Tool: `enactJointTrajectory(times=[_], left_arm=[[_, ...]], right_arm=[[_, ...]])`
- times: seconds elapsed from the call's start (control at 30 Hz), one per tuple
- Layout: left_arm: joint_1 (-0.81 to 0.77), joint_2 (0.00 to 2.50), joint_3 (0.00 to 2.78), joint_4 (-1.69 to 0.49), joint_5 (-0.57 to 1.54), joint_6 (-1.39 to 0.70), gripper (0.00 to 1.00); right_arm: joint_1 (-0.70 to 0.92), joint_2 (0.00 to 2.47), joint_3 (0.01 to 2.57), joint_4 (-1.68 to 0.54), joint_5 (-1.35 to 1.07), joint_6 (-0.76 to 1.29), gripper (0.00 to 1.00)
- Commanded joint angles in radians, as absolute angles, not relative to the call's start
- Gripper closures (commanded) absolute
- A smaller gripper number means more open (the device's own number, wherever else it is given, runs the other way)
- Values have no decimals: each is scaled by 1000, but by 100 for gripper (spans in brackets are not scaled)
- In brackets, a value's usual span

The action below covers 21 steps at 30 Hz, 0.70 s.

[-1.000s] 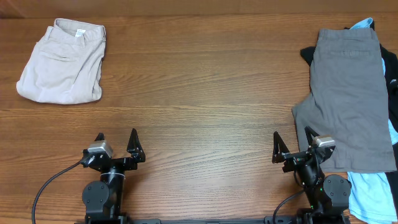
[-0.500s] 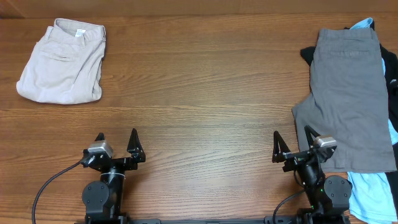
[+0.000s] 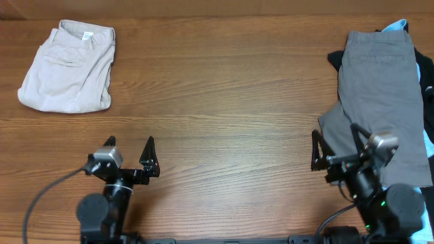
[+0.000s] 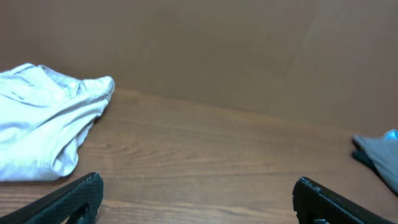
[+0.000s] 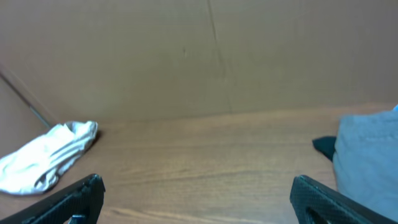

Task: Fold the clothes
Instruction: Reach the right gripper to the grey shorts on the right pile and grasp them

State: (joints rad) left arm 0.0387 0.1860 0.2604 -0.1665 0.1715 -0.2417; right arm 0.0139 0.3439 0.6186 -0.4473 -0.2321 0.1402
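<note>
The left jaws and the right jaws are both seen spread wide with nothing held, high over the near part of the desk (image 3: 224,102), at about seven and five o'clock in the overhead view. The right jaws are seen over the near corner of the dark grey shorts (image 3: 380,95); they do not touch them. These shorts lie flat and unfolded at three o'clock, over a light blue T-shirt (image 3: 397,26) and a black garment (image 3: 333,59). The beige shorts (image 3: 66,68) at ten o'clock are already folded, so one piece is judged done and three left. The layering of the pile is shown only from overhead. A plain brown wall (image 5: 205,56) behind the desk is shown only by the wrist views.
</note>
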Motion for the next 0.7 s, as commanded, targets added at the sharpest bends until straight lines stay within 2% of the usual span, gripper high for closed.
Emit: enactJointTrajectory(times=[0.0, 0.17, 0.37, 0.53, 0.67], left_arm=[[32, 360, 460, -224, 232, -144, 0], [32, 644, 748, -337, 268, -123, 0], [32, 1198, 1320, -598, 489, -126, 0], [13, 1519, 1620, -823, 521, -125, 0], [9, 1696, 1687, -889, 511, -124, 0]], right_arm=[[18, 511, 831, -508, -233, 122, 0], [17, 781, 1156, -687, -227, 99, 0], [-5, 1235, 1669, -853, -234, 99, 0], [-42, 1468, 1847, -862, -248, 99, 0], [-90, 1574, 1850, -871, -189, 96, 0]])
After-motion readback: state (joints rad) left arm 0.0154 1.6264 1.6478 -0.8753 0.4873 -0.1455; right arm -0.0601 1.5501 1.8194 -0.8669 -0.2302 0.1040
